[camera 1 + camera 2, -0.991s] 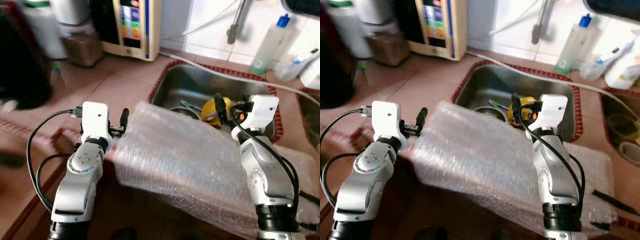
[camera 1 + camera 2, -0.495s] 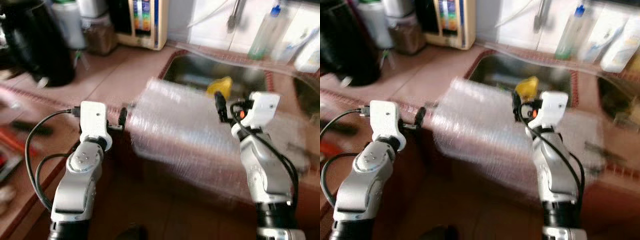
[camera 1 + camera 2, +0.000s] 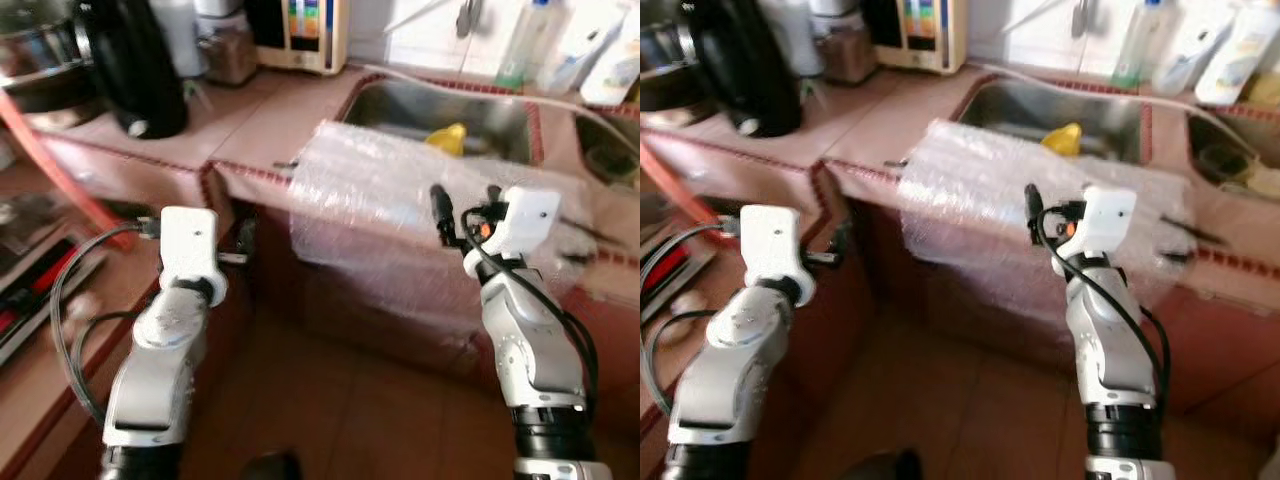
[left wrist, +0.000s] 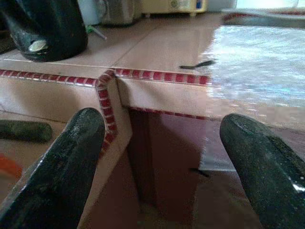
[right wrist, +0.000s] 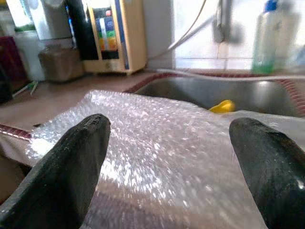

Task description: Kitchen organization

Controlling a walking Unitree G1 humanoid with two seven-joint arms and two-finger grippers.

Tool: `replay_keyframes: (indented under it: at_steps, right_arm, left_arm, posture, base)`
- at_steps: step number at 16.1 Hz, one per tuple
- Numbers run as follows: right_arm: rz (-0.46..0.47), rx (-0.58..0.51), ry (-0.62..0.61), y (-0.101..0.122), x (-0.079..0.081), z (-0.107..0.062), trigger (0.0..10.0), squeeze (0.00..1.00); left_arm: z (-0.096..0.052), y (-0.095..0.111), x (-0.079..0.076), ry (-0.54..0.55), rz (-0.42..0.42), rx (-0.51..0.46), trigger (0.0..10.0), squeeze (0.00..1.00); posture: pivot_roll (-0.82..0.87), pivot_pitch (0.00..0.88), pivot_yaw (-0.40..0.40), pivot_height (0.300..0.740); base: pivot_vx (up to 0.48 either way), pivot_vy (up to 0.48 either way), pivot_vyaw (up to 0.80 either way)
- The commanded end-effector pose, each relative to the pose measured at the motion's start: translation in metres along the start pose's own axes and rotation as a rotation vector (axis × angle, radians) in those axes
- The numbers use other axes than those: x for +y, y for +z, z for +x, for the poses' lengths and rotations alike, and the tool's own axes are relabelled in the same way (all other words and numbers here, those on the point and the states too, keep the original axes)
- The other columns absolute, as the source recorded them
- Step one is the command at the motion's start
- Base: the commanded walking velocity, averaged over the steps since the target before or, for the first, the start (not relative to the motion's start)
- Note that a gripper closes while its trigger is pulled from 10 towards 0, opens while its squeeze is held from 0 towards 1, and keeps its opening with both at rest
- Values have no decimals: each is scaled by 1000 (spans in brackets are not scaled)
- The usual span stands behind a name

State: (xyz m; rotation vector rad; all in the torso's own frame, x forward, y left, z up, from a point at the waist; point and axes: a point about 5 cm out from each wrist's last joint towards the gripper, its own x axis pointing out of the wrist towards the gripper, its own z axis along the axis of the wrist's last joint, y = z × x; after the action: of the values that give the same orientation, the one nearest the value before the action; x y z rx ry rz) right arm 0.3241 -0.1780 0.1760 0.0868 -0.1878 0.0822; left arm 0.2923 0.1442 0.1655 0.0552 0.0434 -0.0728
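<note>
Bubble wrap [image 3: 400, 190], a clear sheet, lay draped over the front edge of the tiled counter [image 3: 260, 120], part of it on the counter top before the sink [image 3: 440, 105] and part hanging down the cabinet face. Its long axis ran along the counter edge, crosswise to both pairs of fingers. It lay ahead of and a little below the right gripper [image 5: 171, 157], whose jaws stood wide apart with nothing between them; the sheet spread straight out beyond the fingertips, not touched. The left gripper [image 4: 167, 157] also had its jaws spread and empty; from it the sheet lay ahead and off toward the robot's right, past the red-trimmed counter corner [image 4: 107, 78] that stood directly before the fingers. The right arm was judged the nearer of the two to the sheet, and a reach forward and slightly down would likely be what brought it to the hanging edge.

In the sink, beyond the sheet from the right jaws, sat a yellow object [image 5: 221, 106] whose kind could not be told. Farther back stood a clear bottle [image 5: 267, 40] beside the tap. Beyond the left jaws, on the counter, stood a black kettle [image 4: 45, 26] and a small dark item [image 4: 196, 64] near the sheet's edge.
</note>
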Motion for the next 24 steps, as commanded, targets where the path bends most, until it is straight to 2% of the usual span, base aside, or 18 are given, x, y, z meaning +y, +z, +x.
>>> replay_keyframes:
  at_steps: [1,5,6,8,10,11,15,16,24]
  right_arm:
    - [-8,-22,-8,5,0,1,10000,0]
    - [-10,-4,0,2,1,-2,10000,0]
    - [-7,-2,-1,1,1,-2,10000,0]
    - [-7,0,2,1,3,-1,10000,0]
    - [-13,10,3,0,3,-1,10000,0]
    - [-10,18,1,0,2,-1,10000,0]
    - [-18,34,10,-5,5,-3,10000,0]
    - [-15,36,11,-5,6,-4,10000,0]
    - [-9,55,7,-10,7,-4,10000,0]
  left_arm:
    - [1,4,1,1,8,-22,10000,0]
    - [1,-1,15,54,-40,-6,10000,0]
    - [1,-2,16,63,-70,2,10000,0]
    - [2,-1,16,61,-74,-8,10000,0]
    - [2,-1,9,-30,-149,3,10000,0]
    - [2,-2,9,-26,-127,3,10000,0]
    - [0,-8,6,-57,-168,20,10000,0]
    - [0,-8,4,-73,-151,19,10000,0]
    - [2,-12,2,-107,-163,36,10000,0]
  posture:
    - [-7,73,0,740]
    - [-13,79,-2,740]
    - [-15,80,-2,740]
    - [-16,80,-2,740]
    - [-20,79,-2,740]
    - [-21,80,-4,740]
    - [-28,75,-6,740]
    - [-27,74,-3,740]
    - [-22,76,5,740]
  base:
    - [0,0,0]
    - [0,0,0]
    - [0,0,0]
    - [0,0,0]
    - [0,0,-278]
    - [0,0,-800]
    - [0,0,-800]
    - [0,0,-800]
    - [0,-32,-794]
